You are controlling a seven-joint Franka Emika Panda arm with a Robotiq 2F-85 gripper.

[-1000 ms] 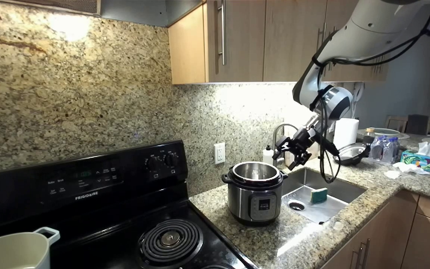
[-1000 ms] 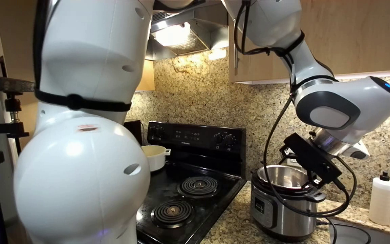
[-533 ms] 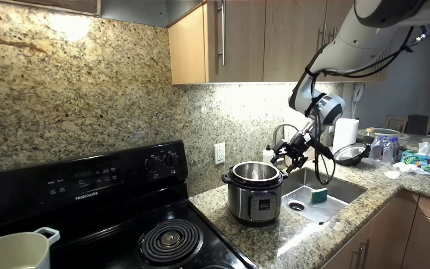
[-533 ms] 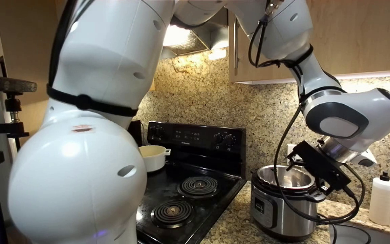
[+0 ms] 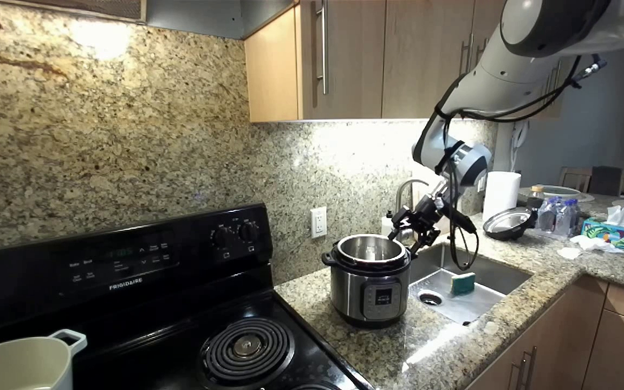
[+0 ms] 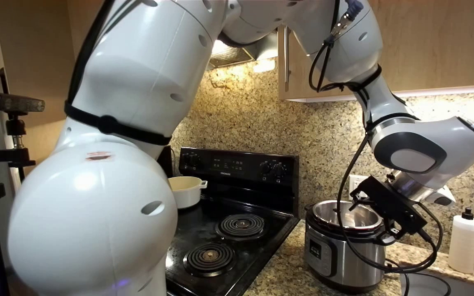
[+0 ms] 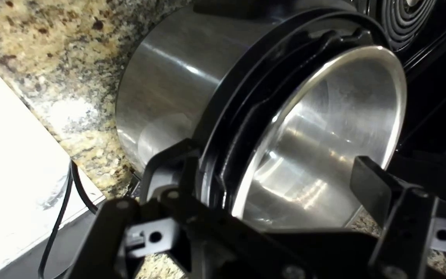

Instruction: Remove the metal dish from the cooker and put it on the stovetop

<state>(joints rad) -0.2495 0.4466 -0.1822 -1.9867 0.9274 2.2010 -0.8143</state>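
Observation:
The metal dish (image 5: pixel 371 248) sits inside the upright cooker (image 5: pixel 347 295) on the granite counter. Both also show in an exterior view, the dish (image 6: pixel 327 211) and the cooker (image 6: pixel 346 263). The black stovetop (image 5: pixel 166 352) lies beside the cooker. My gripper (image 5: pixel 403 245) is open, tilted, at the sink side of the cooker's rim. In the wrist view its fingers (image 7: pixel 279 170) are wide apart. One finger is in front of the dish's opening (image 7: pixel 323 155), the other beside the cooker's black rim (image 7: pixel 230 135). Nothing is between them; contact with the rim cannot be told.
A cream-white pot (image 5: pixel 25 363) stands on the stovetop. The sink (image 5: pixel 469 303) with a sponge (image 5: pixel 462 283) is beside the cooker. A faucet (image 5: pixel 401 200) and soap bottle (image 6: pixel 464 242) stand behind. The cooker's lid (image 5: pixel 507 223) lies farther along. The arm's cable hangs past the cooker.
My open gripper has come down to the cooker's rim. In an exterior view it moved slightly left, and in an exterior view right and down. The dish and cooker have not moved.

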